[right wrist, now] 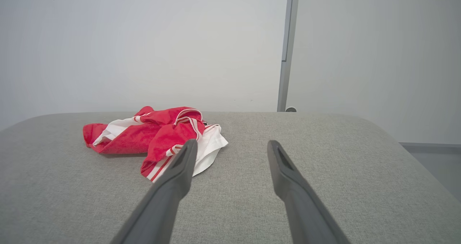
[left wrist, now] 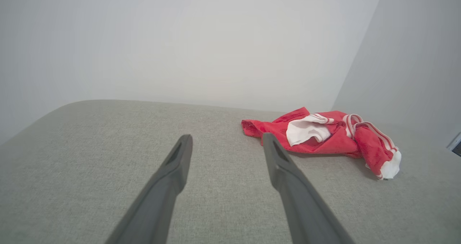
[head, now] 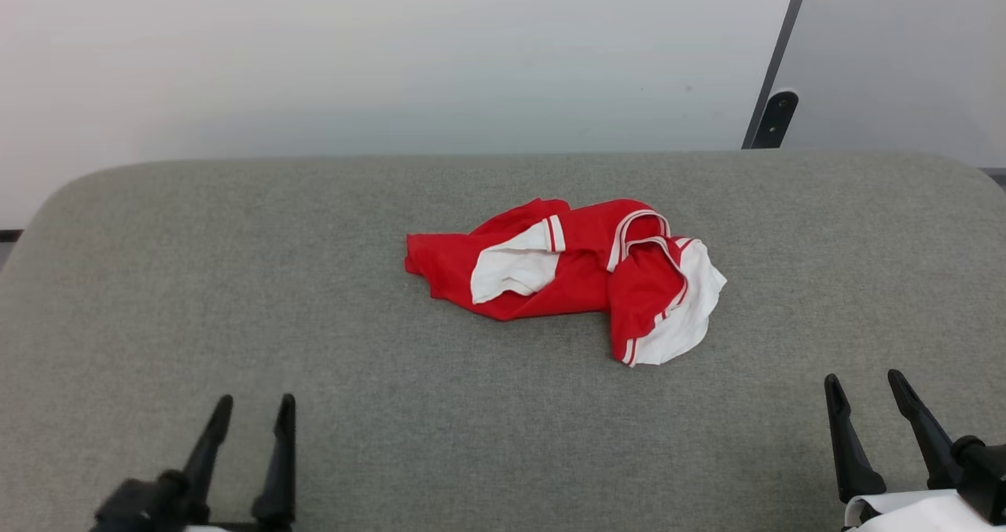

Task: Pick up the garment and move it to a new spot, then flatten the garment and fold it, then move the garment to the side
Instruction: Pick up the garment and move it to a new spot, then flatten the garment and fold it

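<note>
Setting: bare robot test room, lab-like. Evidence: grey cloth-covered table (head: 157,296), rounded corners, under the left hand (head: 258,398) and right hand (head: 862,376); plain white wall (head: 393,45) straight ahead of both; dark post (head: 774,68) with bracket ahead of the right hand, joining two wall panels.

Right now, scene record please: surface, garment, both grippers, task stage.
surface: grey fabric surface, rounded far corners, pale wall behind
garment: red and white T-shirt, crumpled in a heap near the middle, striped trim showing
left: left gripper open, empty, at the near edge, apart from the shirt
right: right gripper open, empty, at the near edge, apart from the shirt
stage: not yet picked up; shirt neither flattened nor folded
</note>
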### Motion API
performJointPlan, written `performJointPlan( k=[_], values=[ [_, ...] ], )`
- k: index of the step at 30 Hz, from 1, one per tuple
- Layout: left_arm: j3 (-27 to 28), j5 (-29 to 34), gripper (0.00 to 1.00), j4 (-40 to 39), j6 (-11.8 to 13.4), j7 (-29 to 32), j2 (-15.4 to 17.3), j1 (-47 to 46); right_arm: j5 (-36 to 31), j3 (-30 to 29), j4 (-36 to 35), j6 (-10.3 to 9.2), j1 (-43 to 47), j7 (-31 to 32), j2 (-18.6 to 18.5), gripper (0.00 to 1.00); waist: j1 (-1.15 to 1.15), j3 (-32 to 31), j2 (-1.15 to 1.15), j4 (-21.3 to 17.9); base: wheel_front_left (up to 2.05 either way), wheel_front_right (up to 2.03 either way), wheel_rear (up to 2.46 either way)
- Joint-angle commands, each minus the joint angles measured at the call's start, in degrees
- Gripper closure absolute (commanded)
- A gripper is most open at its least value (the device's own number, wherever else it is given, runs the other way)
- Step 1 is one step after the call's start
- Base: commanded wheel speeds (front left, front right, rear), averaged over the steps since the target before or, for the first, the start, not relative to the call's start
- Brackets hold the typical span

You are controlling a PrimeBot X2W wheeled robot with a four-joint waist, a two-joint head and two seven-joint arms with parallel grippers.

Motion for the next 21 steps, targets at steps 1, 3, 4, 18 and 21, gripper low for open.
performJointPlan(
  k=[1, 3, 4, 18, 21],
  values=[
    [0.9, 1.8, 0.0, -0.5, -0.6, 0.0, -1.3, 1.3, 0.4, -0.1, -0.2, 0.0, -0.3, 0.1, 0.1, 0.0, 0.0, -0.3, 0.0, 0.0, 0.0, 0.0, 0.0],
    [2.2, 4.8, 0.0, -0.7, -1.2, 0.0, -2.9, 2.6, 0.7, -0.3, 0.1, 0.0, 0.2, 0.2, 0.3, 0.0, 0.0, -0.5, 0.0, 0.0, 0.0, 0.0, 0.0],
    [2.9, 5.2, 0.0, -0.4, -1.6, 0.0, -4.1, 3.2, 0.8, -0.3, 0.4, 0.0, 0.6, 0.1, 0.4, 0.0, 0.0, -0.5, 0.0, 0.0, 0.0, 0.0, 0.0],
    [9.9, 12.4, 0.0, 0.5, -6.0, 0.0, -10.6, 5.8, 0.7, -0.4, 1.9, 0.0, 1.1, -0.8, 1.1, 0.0, 0.0, -0.3, 0.0, -0.2, 0.0, 0.0, 0.0],
    [10.6, 13.1, 0.0, 0.7, -6.5, 0.0, -11.2, 5.6, 0.7, -0.4, 1.9, 0.0, 0.9, -0.8, 1.2, 0.0, 0.0, -0.1, 0.0, -0.1, 0.0, 0.0, 0.0]
  ],
)
